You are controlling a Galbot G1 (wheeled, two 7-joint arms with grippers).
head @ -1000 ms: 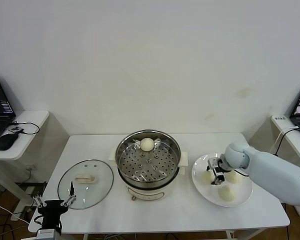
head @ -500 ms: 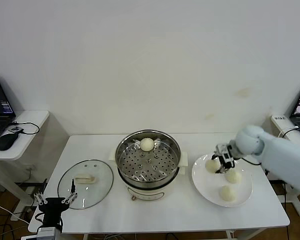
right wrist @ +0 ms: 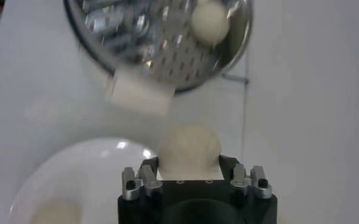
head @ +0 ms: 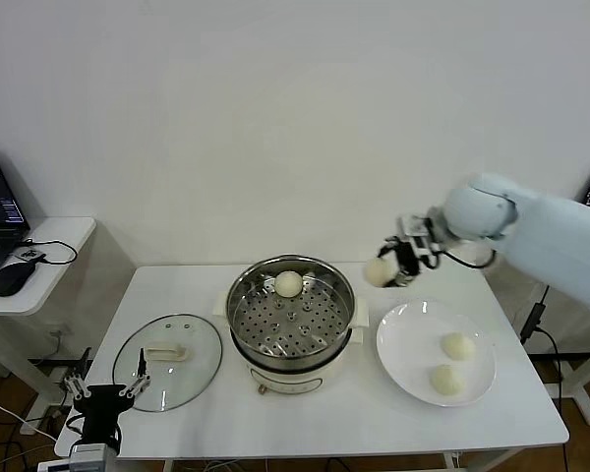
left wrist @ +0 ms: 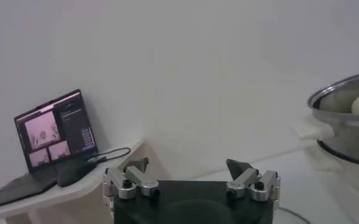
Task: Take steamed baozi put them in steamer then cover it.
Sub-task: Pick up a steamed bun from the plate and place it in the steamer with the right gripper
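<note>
Cream-white and round, one steamed baozi (head: pixel 379 271) sits clamped between the fingers of my right gripper (head: pixel 397 264), held in the air above the table (head: pixel 305 418), between the steamer (head: pixel 291 313) and the white plate (head: pixel 413 369). My right wrist camera shows the grasp up close: the bun (right wrist: pixel 189 146) bulges out between the two fingers (right wrist: pixel 144 179) of the gripper (right wrist: pixel 189 172), with the steamer's perforated tray (right wrist: pixel 161 52) and one white side handle (right wrist: pixel 138 92) beyond it. That view also catches a second bun (right wrist: pixel 211 23) already lying on the tray, which the head camera places at the far side of the pot (head: pixel 289 283).

The head view takes in the plate's two remaining buns (head: pixel 458 345) (head: pixel 445 380), lying near each other on its right half. It also shows the glass lid (head: pixel 168 360) flat on the table to the steamer's left, and a black mouse (head: pixel 14 277) on a side table (head: pixel 49 246).

My left gripper (head: pixel 105 395) hangs parked by the table's near left corner. Its wrist camera shows the fingers (left wrist: pixel 136 176) spread wide with nothing between them, plus a lit laptop (left wrist: pixel 56 129) on the side table and the steamer's steel rim (left wrist: pixel 342 112) at the edge.
</note>
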